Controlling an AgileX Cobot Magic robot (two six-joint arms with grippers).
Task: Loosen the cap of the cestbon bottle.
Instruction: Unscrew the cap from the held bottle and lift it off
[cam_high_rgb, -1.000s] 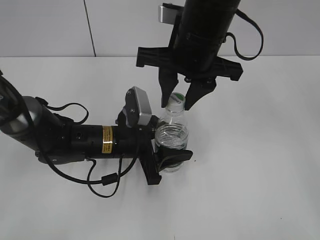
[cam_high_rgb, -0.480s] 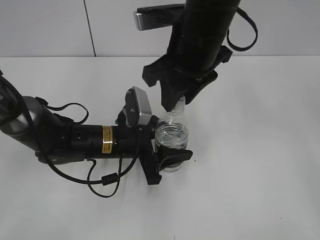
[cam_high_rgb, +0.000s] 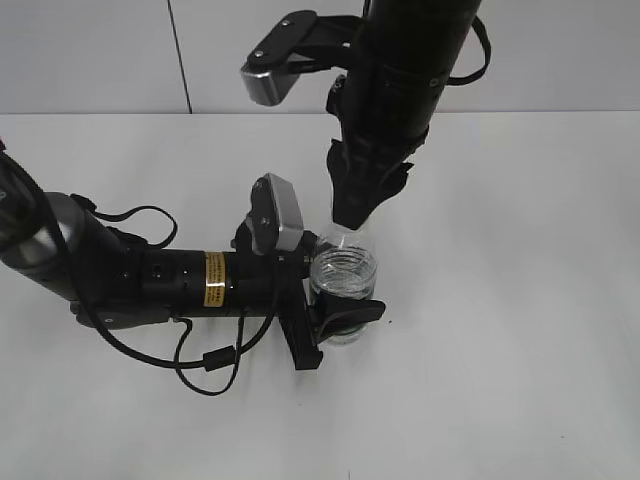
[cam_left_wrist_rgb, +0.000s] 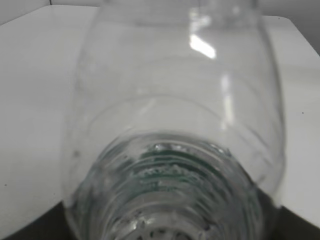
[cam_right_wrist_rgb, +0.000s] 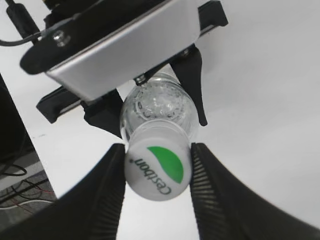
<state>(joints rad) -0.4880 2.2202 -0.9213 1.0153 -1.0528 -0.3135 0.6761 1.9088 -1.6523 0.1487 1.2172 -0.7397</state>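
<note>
Item 1. Small clear plastic cestbon bottle (cam_high_rgb: 342, 275) with ribbed shoulders: stands upright on the white worktop (cam_high_rgb: 520, 300), near its centre and nearer the back edge than the front. The dark green label band shows only faintly through the plastic in the left wrist view.

Item 2. Small round white plastic screw cap (cam_right_wrist_rgb: 157, 167) with green half-disc logo and "Cestbon" lettering: seated on the bottle neck; hidden behind the upper arm in the exterior view.

Item 3. Left gripper (cam_high_rgb: 335, 310), black, reaching in from the worktop's left edge: clamped around the bottle's lower body, one finger curving across its front. Serves as the anchor.

Item 4. Right gripper (cam_right_wrist_rgb: 156, 172), black with ribbed pads, descending from the back edge: closed on the cap, one pad (cam_right_wrist_rgb: 111, 185) pressed to each side of it.

Handling note, as judgement: the step in hand appears to be the unscrewing twist. To do it well, hold both pads square on the cap's wall, rotate about the bottle's own upright axis, and add no sideways pull that would tilt the bottle in the lower grip. The left clamp should hold firm enough to stop the body turning, yet not crush the thin plastic. A partial turn suffices; the cap need not lift off.
</note>
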